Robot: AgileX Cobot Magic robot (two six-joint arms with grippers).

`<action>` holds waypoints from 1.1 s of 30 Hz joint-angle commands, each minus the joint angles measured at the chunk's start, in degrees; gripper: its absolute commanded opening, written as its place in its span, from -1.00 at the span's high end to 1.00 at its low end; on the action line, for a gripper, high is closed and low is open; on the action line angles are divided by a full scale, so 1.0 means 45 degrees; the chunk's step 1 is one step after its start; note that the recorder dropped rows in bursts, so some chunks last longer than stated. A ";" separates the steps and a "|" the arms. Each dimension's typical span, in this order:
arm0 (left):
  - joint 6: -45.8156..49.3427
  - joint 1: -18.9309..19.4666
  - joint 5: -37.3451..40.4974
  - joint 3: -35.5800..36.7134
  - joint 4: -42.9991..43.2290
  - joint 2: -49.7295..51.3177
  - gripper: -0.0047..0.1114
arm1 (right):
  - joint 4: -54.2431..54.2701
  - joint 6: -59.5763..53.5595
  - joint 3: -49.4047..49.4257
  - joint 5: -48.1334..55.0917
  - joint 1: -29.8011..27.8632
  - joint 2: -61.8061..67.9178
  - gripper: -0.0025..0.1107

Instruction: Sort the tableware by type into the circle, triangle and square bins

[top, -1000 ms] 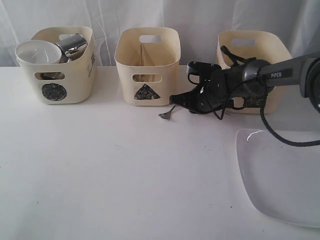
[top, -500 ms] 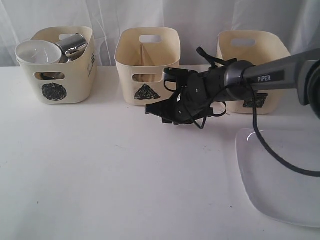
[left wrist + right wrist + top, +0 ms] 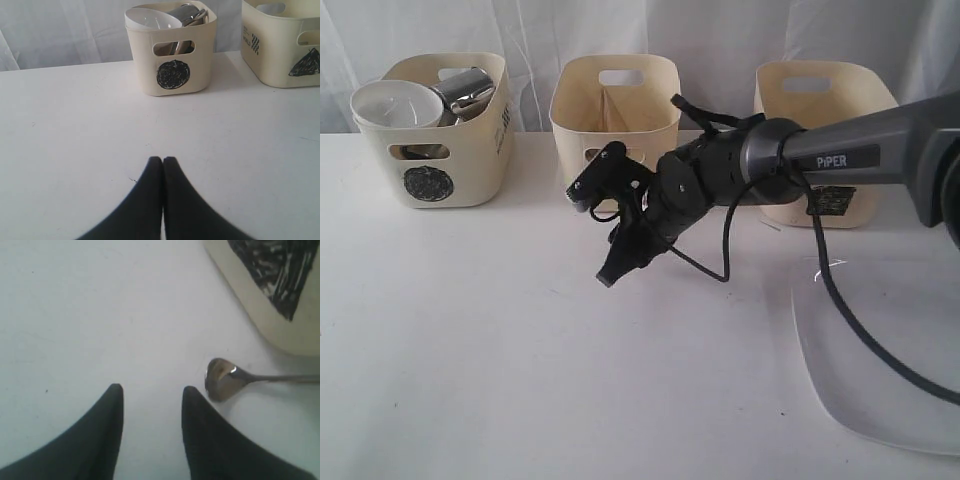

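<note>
Here the right pincer (image 3: 152,390) is spread, empty, beside a shiny steel spoon (image 3: 222,382). The left pincer (image 3: 163,160) is closed.

Colours and markings
Cream plastic circle bin (image 3: 470,150) and triangle bin (image 3: 280,55), black scribbled symbols; shiny silver steel spoon (image 3: 222,379); white tabletop (image 3: 470,350).

White desk (image 3: 470,350), smooth and matte. Along the far side by the curtain, three cream bins standing in a row, apart from one another: circle bin (image 3: 445,150) at the left, triangle bin (image 3: 568,140) in the middle, square bin (image 3: 870,205) at the right. At the near right, a large white squarish plate (image 3: 890,360), lying flat, partly out of view. Just beside the triangle bin's marked wall, a steel spoon (image 3: 222,380), flat on the desk.
</note>
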 commanded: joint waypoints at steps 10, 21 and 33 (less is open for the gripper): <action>0.0016 -0.0053 -0.0004 0.0052 -0.0164 -0.0048 0.89 | -0.5222 0.0466 0.0005 -0.0536 0.0125 0.0827 0.30; 0.0016 -0.0053 -0.0004 0.0052 -0.0164 -0.0048 0.89 | -0.5567 0.1336 -0.0730 -0.0220 0.0125 0.1395 0.30; 0.0016 -0.0053 -0.0004 0.0052 -0.0164 -0.0048 0.89 | -0.5789 0.2901 -0.0729 0.1753 0.0342 0.1404 0.96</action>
